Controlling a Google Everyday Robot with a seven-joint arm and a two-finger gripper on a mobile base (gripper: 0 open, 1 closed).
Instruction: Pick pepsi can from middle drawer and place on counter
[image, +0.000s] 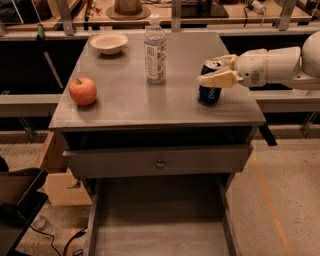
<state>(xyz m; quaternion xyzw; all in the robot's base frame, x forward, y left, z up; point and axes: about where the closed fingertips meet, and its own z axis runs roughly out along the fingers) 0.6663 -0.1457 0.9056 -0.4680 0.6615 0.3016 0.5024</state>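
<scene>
The dark-blue pepsi can (208, 94) stands upright on the grey counter (130, 100), near its right edge. My gripper (208, 71) reaches in from the right at the height of the can's top. Its pale fingers (220, 79) sit on either side of the can's upper part, opening. The middle drawer (160, 227) is pulled out at the bottom, and its flat grey floor shows nothing on it.
A clear water bottle (155, 50) stands at the counter's middle back, a white bowl (108, 43) at the back left and a red apple (82, 91) at the left edge. A drawer front with a round knob (160, 163) sits above the open drawer. A cardboard box (55, 175) stands on the floor at the left.
</scene>
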